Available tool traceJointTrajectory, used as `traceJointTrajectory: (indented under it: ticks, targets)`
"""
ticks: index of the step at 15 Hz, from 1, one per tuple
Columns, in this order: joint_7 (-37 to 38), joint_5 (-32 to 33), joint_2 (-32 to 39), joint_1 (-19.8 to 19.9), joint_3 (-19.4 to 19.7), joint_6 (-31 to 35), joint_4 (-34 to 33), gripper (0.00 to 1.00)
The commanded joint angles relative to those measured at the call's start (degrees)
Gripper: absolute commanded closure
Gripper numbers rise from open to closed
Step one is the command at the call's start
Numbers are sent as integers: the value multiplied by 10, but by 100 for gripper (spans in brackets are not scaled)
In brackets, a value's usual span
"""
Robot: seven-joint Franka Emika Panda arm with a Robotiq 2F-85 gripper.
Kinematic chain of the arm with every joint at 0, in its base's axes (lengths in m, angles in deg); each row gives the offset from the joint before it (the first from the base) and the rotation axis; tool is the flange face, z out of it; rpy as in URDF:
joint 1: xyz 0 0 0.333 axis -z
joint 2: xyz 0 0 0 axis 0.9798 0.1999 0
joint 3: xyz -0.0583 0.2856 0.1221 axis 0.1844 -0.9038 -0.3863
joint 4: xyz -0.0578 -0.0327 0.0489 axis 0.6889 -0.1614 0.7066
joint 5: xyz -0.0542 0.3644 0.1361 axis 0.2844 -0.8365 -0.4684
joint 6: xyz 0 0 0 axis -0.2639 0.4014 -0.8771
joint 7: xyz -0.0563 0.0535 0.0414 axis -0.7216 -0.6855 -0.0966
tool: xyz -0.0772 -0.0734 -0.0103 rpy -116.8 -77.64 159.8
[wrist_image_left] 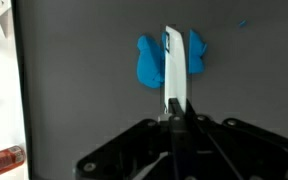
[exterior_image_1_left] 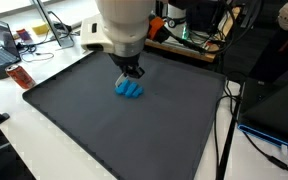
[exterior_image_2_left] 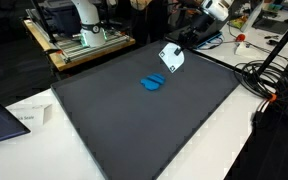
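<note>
Found gripper (exterior_image_1_left: 133, 73) shut on a thin white item, hung above blue object (exterior_image_1_left: 130, 90). Located object lying on dark mat (exterior_image_1_left: 84, 125) near its middle, clear of the tips. Judged centred overhead, with blue showing either side of the white item.

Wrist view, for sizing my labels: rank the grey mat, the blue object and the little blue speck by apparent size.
1. grey mat
2. blue object
3. blue speck
The white item in the end effector hides the middle of the blue object, but its rank holds anyway.
</note>
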Motion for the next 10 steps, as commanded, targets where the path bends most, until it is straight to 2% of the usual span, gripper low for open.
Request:
traceJointTrajectory:
  ticks: [1,10]
  targets:
    - [-37,-50,-61,21,-7,78,85,99]
    - [-160,-173,-157,85,-15,234,254,99]
